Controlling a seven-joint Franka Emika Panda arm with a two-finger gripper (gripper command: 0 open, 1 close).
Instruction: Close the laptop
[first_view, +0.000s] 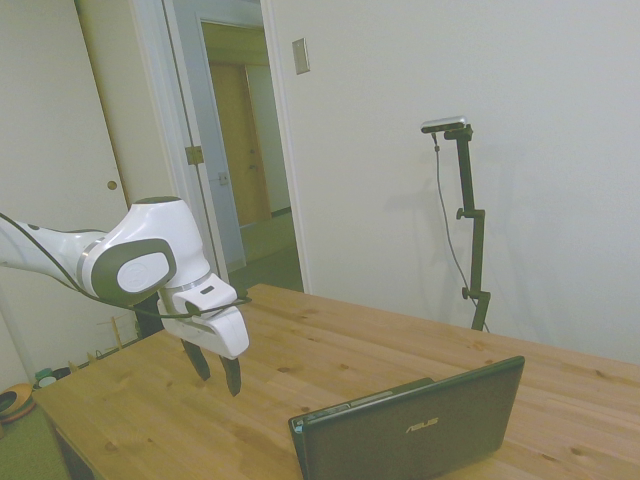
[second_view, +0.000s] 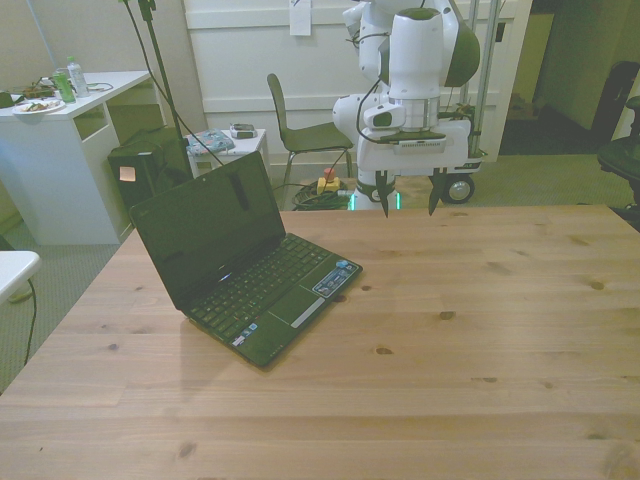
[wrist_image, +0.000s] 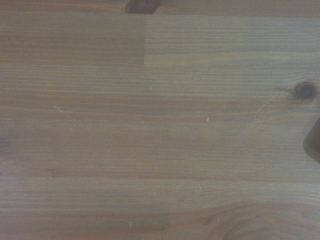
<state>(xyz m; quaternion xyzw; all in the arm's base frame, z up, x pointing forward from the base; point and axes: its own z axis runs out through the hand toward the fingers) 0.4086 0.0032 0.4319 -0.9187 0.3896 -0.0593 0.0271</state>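
The laptop (second_view: 240, 270) is slim and dark, standing open on the wooden table toward the front view's left, its screen upright and tilted back, keyboard exposed. From the side view I see the back of the laptop's lid (first_view: 415, 432) with a silver ASUS logo. My gripper (second_view: 408, 195) hangs open above the table's far edge, well apart from the laptop and toward the front view's right of it, fingers pointing down with nothing between them. In the side view the gripper (first_view: 217, 372) hovers above the table, to the left of the lid. The wrist view holds only bare wood.
The wooden table (second_view: 480, 330) spreads wide toward the front view's right of the laptop. Behind the table stand a chair (second_view: 300, 130), a white desk (second_view: 60, 150) with items on it, and a small white side table (second_view: 225, 145).
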